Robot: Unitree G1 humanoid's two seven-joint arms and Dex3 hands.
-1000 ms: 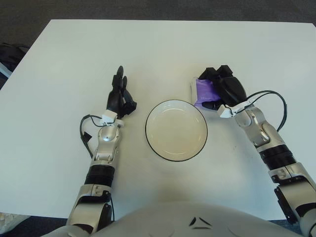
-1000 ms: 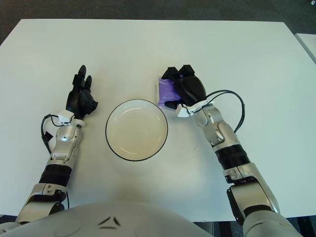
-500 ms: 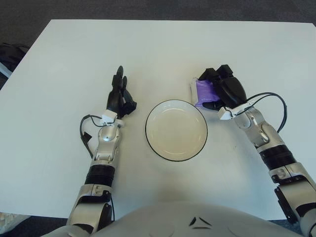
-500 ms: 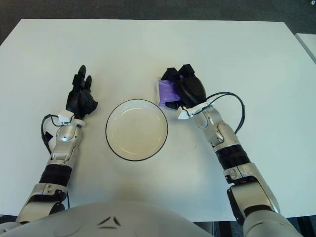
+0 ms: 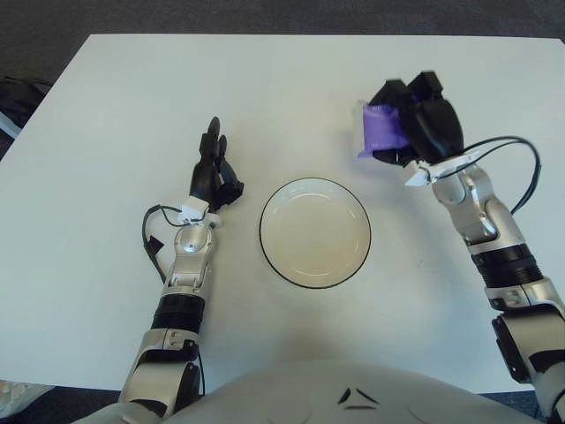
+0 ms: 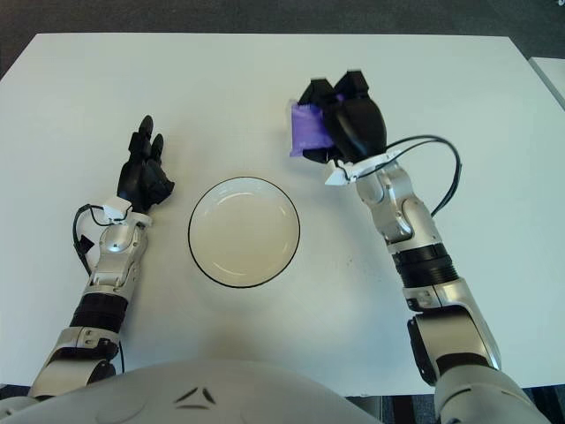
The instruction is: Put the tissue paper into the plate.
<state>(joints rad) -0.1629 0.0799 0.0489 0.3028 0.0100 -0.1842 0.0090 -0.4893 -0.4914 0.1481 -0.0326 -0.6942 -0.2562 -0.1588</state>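
A purple tissue pack point(image 5: 380, 128) is held in my right hand point(image 5: 413, 124), whose black fingers are closed around it. The hand holds it lifted above the white table, up and to the right of the plate. The white plate with a dark rim point(image 5: 315, 232) sits empty at the table's middle. My left hand point(image 5: 214, 170) rests on the table to the left of the plate, fingers stretched out and holding nothing.
The white table point(image 5: 132, 97) spreads wide around the plate. Its front edge runs just before my body. Dark floor lies beyond the far edge.
My right hand has lifted the purple tissue pack off the table and raised it up and slightly to the right. The left hand has not moved.
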